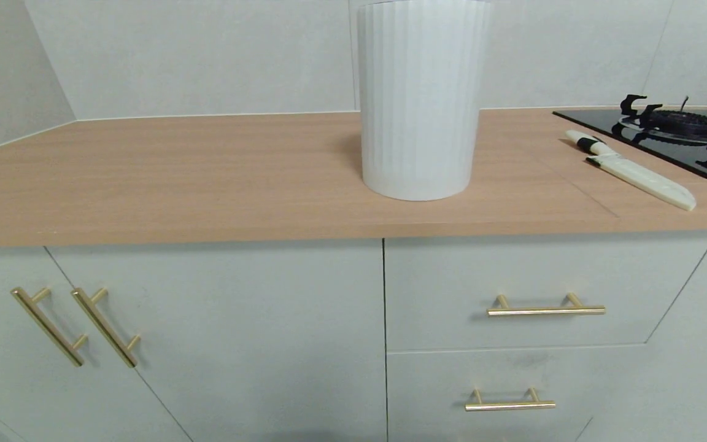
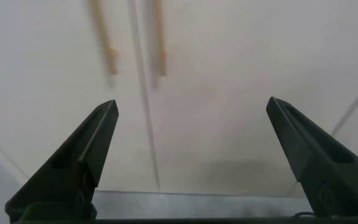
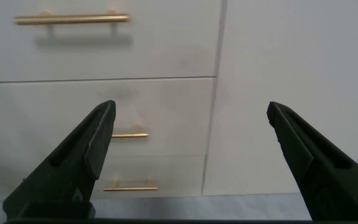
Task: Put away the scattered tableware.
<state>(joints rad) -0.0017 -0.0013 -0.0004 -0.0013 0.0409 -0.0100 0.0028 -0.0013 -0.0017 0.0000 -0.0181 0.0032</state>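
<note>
- Left gripper [image 2: 191, 102]: standing wide open, holding nothing, facing a pair of pale cabinet doors [image 2: 229, 93] with two brass handles [image 2: 160, 37] running either side of the seam.
- Right gripper [image 3: 191, 104]: likewise spreading wide, gripping nothing, facing stacked drawer fronts [image 3: 104, 56] carrying brass bar pulls [image 3: 71, 19].
- Knife [image 1: 629, 169]: cream blade, cream-and-black handle. It is lying flat at the right of the head view on the wooden countertop [image 1: 175, 178], with the blade tip pointing toward the counter's front edge and the handle end sitting just beside the hob.
- Ribbed white container [image 1: 418, 104]: standing upright at upper centre, well apart from the knife, its top running out of frame.
- Gas hob [image 1: 679, 132]: black glass with a black pan support, occupying the upper right edge.
</note>
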